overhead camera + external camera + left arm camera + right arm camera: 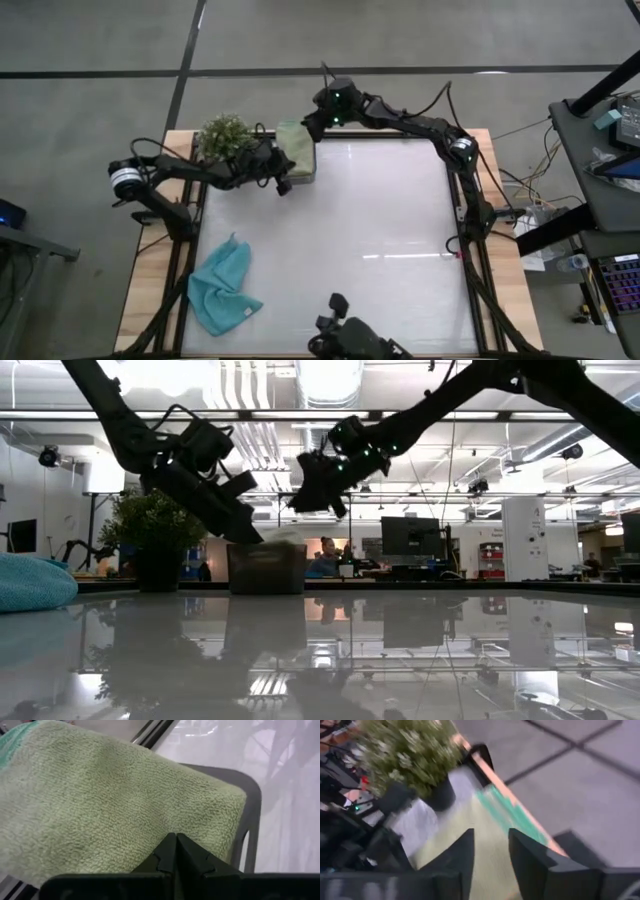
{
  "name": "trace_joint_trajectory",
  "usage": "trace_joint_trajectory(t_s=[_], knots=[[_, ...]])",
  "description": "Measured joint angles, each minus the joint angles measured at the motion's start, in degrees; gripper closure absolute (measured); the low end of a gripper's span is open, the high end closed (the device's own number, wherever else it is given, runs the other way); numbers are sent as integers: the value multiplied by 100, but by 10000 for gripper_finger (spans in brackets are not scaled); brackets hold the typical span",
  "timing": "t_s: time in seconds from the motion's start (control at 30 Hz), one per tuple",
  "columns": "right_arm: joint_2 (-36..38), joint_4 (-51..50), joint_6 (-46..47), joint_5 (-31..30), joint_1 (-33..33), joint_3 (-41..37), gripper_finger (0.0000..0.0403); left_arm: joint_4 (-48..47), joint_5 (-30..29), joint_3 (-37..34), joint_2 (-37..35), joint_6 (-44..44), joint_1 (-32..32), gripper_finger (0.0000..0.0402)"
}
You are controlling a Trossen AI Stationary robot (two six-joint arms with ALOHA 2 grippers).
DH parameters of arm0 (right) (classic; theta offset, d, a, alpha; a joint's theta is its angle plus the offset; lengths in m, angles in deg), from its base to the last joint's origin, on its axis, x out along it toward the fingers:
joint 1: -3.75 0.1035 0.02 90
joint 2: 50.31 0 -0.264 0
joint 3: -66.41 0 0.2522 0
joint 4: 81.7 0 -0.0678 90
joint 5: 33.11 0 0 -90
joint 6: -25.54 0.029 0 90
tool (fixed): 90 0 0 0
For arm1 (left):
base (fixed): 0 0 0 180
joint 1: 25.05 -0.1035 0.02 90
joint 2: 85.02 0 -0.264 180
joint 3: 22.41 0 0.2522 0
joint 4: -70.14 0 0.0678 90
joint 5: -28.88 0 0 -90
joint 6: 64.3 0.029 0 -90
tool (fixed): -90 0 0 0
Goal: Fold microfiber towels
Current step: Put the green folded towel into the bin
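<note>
Two grippers [283, 178] [312, 125], green towel [296, 150], box rim [252, 815]

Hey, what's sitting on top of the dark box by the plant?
A folded sage green towel covers the dark box, with a green edge peeking beside it. Anything beneath is hidden.

sage green towel [110, 810], light blue towel [222, 285], dark grey box [266, 568], green plant [224, 136]

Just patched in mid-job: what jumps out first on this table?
Both arms crowd the far edge: the left gripper, shut, and the right gripper, closing, hang over a folded sage green towel sitting on the dark grey box, beside the potted plant. A light blue towel lies crumpled and unfolded at the table's near left corner.
</note>
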Motion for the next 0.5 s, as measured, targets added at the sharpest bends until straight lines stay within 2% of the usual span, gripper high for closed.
trace_joint_trajectory(t_s=[0.2, 0.5], knots=[[-259, 356, -522, 5, 161, 438, 356, -5, 106, 142, 148, -24, 0, 401], [-1444, -71, -776, 21, 220, 1613, 392, -60, 113, 134, 93, -166, 2, 401]])
